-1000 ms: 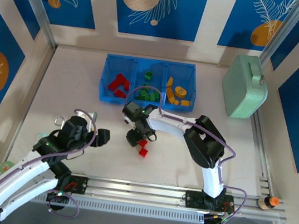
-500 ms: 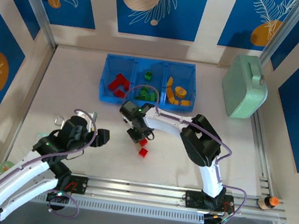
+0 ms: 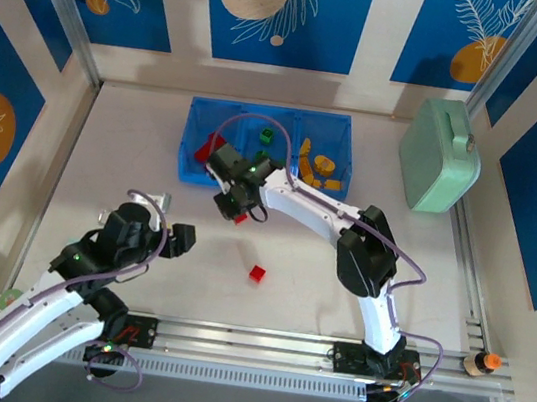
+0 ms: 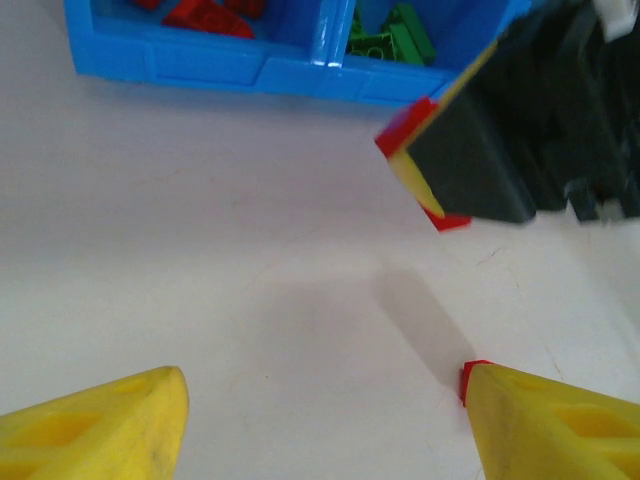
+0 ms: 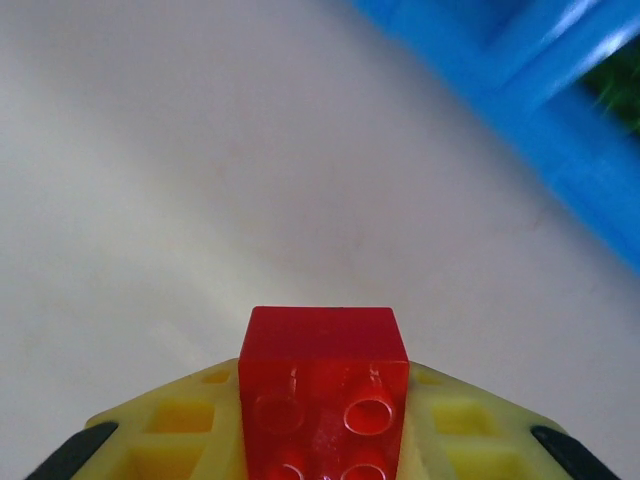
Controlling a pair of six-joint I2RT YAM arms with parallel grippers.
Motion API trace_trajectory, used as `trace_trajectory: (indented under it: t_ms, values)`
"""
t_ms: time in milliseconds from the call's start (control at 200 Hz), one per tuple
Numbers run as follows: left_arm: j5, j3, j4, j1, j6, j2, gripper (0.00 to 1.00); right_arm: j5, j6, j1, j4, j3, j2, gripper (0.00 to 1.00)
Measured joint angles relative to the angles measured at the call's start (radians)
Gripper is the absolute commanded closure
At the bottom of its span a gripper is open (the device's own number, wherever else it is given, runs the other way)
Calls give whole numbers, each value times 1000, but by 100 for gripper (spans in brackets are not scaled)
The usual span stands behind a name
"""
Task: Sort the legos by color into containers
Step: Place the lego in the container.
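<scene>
Pale table (image 3: 131,170), blue tray (image 3: 189,176) with red, green, orange legos (image 3: 320,165) separated, right fingers (image 5: 180,430) gripping red brick (image 5: 323,380), left fingers (image 4: 100,425) spread.

Even, bright light leaves soft shadows on the worktop (image 4: 200,250); the blue tray (image 5: 520,90) looks blurred.

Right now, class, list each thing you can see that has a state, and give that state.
Right gripper, shut on a red brick, raised.
Left gripper, open, empty.
Loose brick, red, lying on the table.
Tray, holding red, green and orange bricks, one colour per compartment.
Green case, closed.
</scene>
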Motion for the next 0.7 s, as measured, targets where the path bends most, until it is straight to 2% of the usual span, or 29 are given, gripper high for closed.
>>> trace_trajectory:
  t_ms: [200,405,695]
  values:
    - [-9,17,-13,0,11,3,26,-5,37,-35,-4,240,106,76]
    - [-5,29,-14,0,18,22,27,10,76,-66,-55,539,314,76]
    - [7,49,-49,-2,41,-4,27,14,84,-100,-63,677,435,75]
